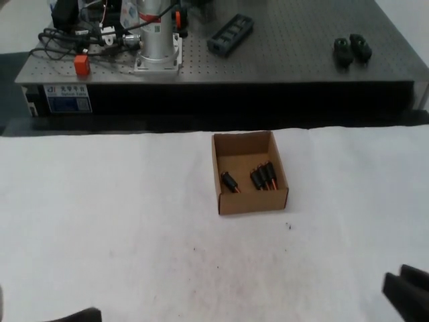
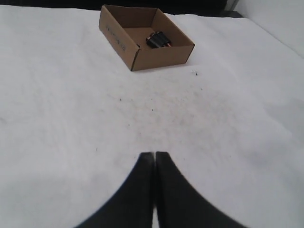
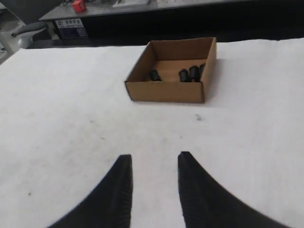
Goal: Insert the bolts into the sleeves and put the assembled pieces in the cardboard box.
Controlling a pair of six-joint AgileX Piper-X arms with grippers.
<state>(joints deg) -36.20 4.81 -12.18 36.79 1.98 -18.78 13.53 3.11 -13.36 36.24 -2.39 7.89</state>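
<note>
High camera: up above the near side of the cardboard box (image 1: pixel 253 200), looking forward and down, well off. Both wrist cameras: low over the white sheet (image 1: pixel 100 221), facing the box, nearer. All three share box and sheet.

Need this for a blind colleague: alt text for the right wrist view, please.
An open cardboard box holding several dark assembled pieces sits on a white cloth, some way beyond the right gripper, which is open and holds nothing.

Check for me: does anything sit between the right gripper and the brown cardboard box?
Nothing visible does. Between the right gripper and the open brown cardboard box lies only white cloth with a few tiny dark specks.
</note>
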